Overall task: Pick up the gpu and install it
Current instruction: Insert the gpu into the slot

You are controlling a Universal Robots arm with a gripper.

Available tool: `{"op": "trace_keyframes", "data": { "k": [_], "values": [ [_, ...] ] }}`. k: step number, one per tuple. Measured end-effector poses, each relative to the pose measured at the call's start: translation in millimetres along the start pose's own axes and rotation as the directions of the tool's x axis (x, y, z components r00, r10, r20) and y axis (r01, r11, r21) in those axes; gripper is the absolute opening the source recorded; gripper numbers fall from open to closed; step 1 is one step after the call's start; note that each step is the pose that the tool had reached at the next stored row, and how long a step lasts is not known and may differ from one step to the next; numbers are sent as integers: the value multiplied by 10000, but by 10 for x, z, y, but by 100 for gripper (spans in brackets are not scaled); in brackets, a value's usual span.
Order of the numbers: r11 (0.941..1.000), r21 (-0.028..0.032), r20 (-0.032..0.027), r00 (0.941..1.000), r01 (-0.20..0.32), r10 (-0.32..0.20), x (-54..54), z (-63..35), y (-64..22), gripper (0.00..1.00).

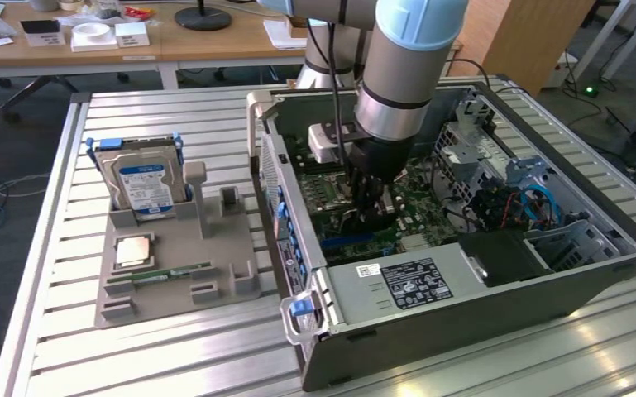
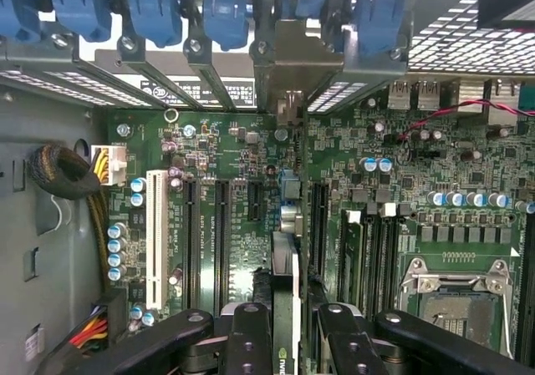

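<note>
Inside open computer case (image 1: 483, 273), motherboard (image 2: 226, 141) with slots. Pincer (image 2: 284, 325) clamped narrow on gpu (image 2: 284, 300), held edge-down between its fingers (image 2: 251, 342), above a motherboard slot.

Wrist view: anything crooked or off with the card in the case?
Nothing stands out. The end effector holds the gpu edge-on, upright over the motherboard, its bracket in line with the rear slot opening. The hard drive sits upright in its holder.

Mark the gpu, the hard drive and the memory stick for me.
gpu (image 2: 284, 308): wrist view, top edge of the card between the end effector's fingers.
hard drive (image 1: 145, 186): exterior view, blue-white label.
memory stick (image 1: 163, 274): exterior view, middle of the green strip on the grey holder.
</note>
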State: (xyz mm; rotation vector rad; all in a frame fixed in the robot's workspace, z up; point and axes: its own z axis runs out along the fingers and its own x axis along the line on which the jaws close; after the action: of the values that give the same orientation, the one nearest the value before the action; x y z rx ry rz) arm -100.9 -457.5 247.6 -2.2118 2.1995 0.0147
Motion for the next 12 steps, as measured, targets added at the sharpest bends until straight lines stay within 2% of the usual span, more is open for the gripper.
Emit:
{"op": "trace_keyframes", "data": {
  "k": [3, 8, 12],
  "values": [
    [10000, 1, -2, 10000, 0, 0, 0, -3, 0, 26],
    [10000, 1, -127, 9999, -66, 66, 0, -4, 0, 26],
    [10000, 1, -130, 9999, -96, 96, 0, 8, 0, 26]
  ]
}}
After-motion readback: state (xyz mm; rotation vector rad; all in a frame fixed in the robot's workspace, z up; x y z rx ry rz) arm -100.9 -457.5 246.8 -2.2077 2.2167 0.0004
